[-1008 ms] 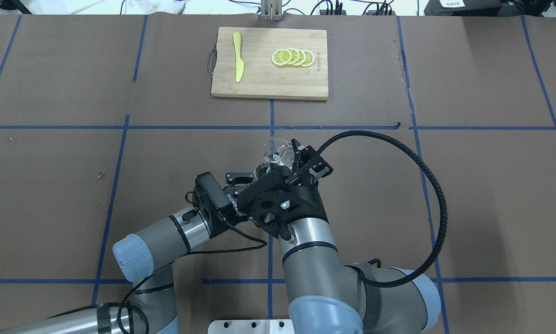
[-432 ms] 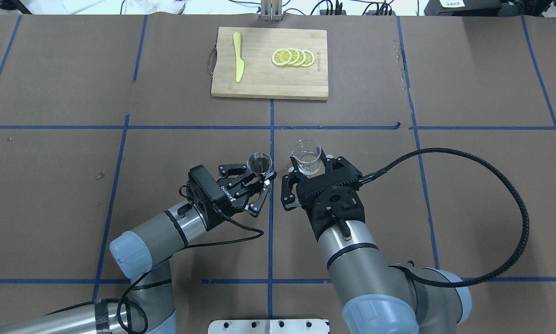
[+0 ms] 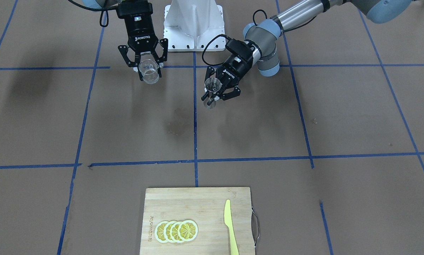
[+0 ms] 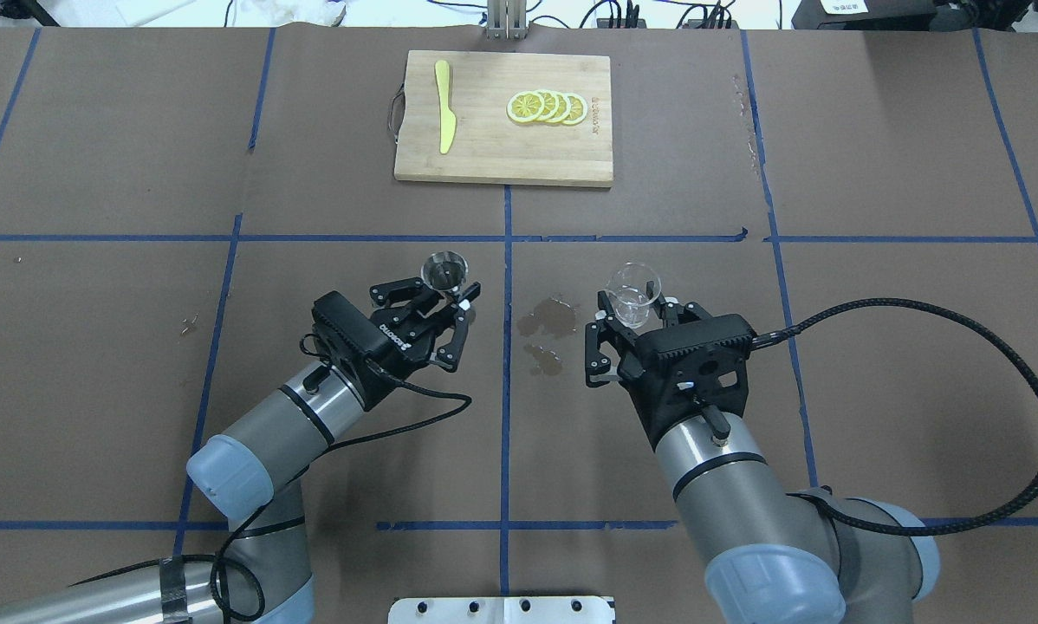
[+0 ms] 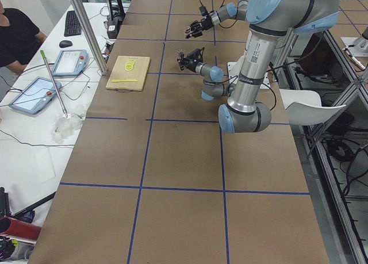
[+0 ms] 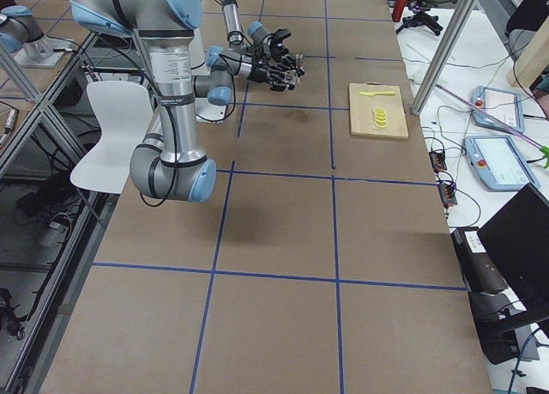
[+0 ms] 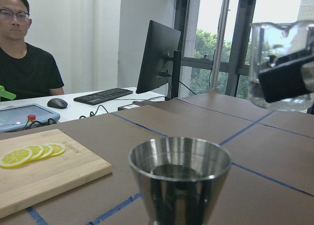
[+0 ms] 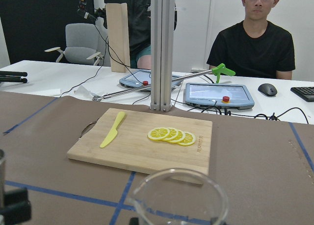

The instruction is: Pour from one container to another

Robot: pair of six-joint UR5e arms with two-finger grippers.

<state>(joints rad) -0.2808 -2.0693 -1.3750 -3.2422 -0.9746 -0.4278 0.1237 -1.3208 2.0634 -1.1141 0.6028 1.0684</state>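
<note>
My right gripper (image 4: 633, 310) is shut on the clear glass beaker (image 4: 632, 293), held upright above the table right of the centre line. The front view shows this gripper (image 3: 149, 67) on the beaker (image 3: 150, 73) at upper left. My left gripper (image 4: 444, 291) is shut on the waist of the silver jigger (image 4: 445, 269), upright, left of the centre line. In the front view that gripper (image 3: 213, 92) clasps the jigger (image 3: 212, 86). The left wrist view shows the jigger (image 7: 180, 178) close up with dark liquid inside, and the beaker (image 7: 282, 68) at upper right. The beaker's rim (image 8: 179, 198) fills the right wrist view's bottom.
Dark wet stains (image 4: 549, 322) mark the brown paper between the two grippers. A wooden cutting board (image 4: 484, 160) at the far middle carries a yellow knife (image 4: 444, 117) and lemon slices (image 4: 547, 107). Blue tape lines cross the table. An operator (image 8: 255, 36) sits beyond the far edge.
The grippers have drawn apart: the right one swung right and brought the tilted beaker back upright, the left one carried the jigger left. The wet stains between them have come into view.
</note>
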